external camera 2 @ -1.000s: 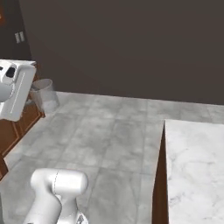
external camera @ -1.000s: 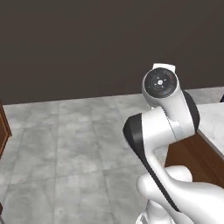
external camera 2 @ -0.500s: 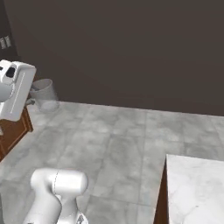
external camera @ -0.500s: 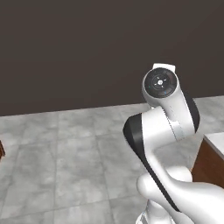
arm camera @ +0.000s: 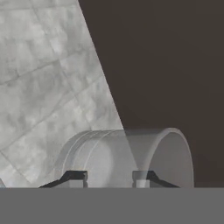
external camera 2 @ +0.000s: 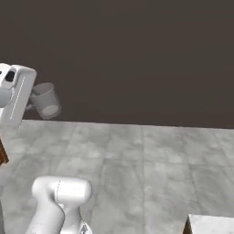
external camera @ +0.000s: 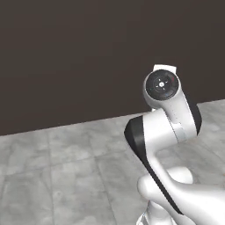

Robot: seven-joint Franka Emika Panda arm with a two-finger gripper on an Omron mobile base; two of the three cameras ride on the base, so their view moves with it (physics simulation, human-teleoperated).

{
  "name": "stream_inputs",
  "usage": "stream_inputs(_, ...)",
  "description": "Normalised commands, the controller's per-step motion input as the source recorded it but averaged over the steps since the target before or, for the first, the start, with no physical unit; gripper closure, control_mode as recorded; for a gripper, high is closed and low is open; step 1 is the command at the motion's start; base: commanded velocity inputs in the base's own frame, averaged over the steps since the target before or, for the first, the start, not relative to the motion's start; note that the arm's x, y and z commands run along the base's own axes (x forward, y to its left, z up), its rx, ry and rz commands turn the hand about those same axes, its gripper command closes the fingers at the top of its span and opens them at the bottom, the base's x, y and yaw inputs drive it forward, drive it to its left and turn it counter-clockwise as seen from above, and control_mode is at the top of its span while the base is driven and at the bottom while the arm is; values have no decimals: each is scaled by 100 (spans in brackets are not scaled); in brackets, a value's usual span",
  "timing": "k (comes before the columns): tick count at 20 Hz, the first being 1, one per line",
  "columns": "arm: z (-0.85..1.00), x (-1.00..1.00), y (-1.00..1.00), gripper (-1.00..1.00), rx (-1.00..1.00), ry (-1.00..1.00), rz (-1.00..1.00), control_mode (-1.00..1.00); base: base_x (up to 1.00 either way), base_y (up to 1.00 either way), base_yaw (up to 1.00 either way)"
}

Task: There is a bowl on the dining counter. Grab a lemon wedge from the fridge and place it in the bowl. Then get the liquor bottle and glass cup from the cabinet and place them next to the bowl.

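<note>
Floor and wall, as we see them

Beyond the claw, grey marbled floor tiles (arm camera: pixel 48 74) meet a plain dark brown wall (arm camera: pixel 166 61).

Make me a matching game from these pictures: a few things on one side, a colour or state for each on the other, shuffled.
Things:
1. cup
2. floor
3. wall
4. counter

Descriptions:
a. flat dark brown
b. white corner at the bottom right of the right base view
c. clear, held between the fingers
d. grey tiles

Pairs: 1-c, 2-d, 3-a, 4-b
</note>
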Motion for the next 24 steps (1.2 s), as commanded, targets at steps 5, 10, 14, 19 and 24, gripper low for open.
stream_inputs(5,0,0,0,100,0,0,0,100,100,39,-55)
stream_inputs(10,0,0,0,100,0,0,0,100,100,34,-63)
stream_inputs(14,0,0,0,100,0,0,0,100,100,32,-67)
stream_inputs(19,0,0,0,100,0,0,0,100,100,25,-66)
stream_inputs(24,0,0,0,100,0,0,0,100,100,22,-66)
